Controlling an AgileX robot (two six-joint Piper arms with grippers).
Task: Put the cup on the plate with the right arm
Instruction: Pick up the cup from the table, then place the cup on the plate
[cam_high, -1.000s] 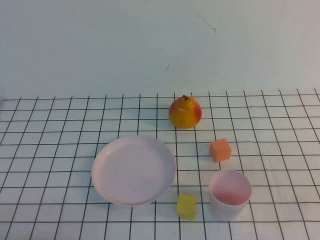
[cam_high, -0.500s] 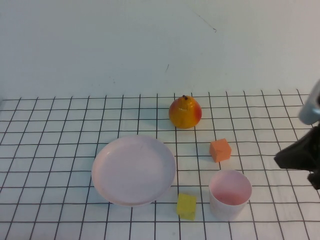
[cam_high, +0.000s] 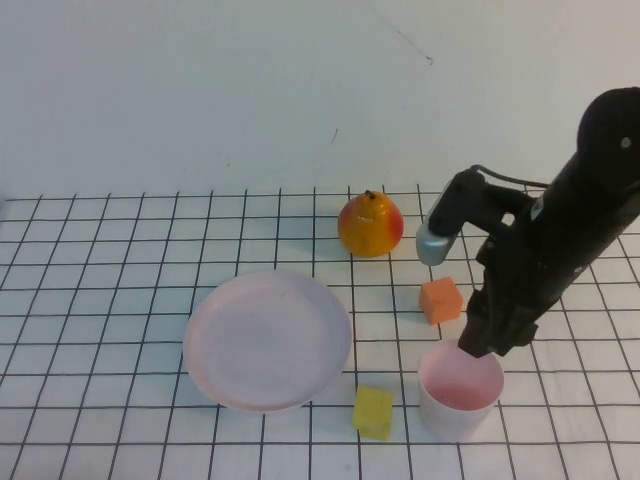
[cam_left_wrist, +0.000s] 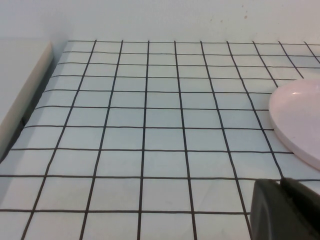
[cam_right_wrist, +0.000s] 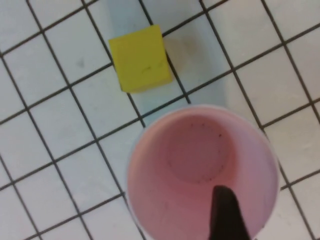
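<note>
The pale pink cup (cam_high: 458, 392) stands upright on the grid mat at the front right, a little to the right of the pale pink plate (cam_high: 267, 340). My right gripper (cam_high: 484, 349) hangs straight down over the cup's far rim and is open. In the right wrist view one dark finger (cam_right_wrist: 226, 210) reaches over the pinker inside of the cup (cam_right_wrist: 190, 155); the other finger is out of frame. Nothing is held. My left gripper (cam_left_wrist: 281, 186) is shut and empty, well above the mat, with the plate's rim (cam_left_wrist: 300, 120) beside it. It is outside the high view.
A yellow-red pear (cam_high: 370, 225) stands behind the plate. An orange cube (cam_high: 441, 300) sits just behind the cup, close to the right arm. A yellow cube (cam_high: 373, 412) lies between plate and cup, also seen as the yellow cube (cam_right_wrist: 141, 59). A raised pale ledge (cam_left_wrist: 20, 80) borders the mat.
The right arm has come in from the right edge and dropped down over the cup's far rim. Cup, plate, pear and cubes have not moved.
</note>
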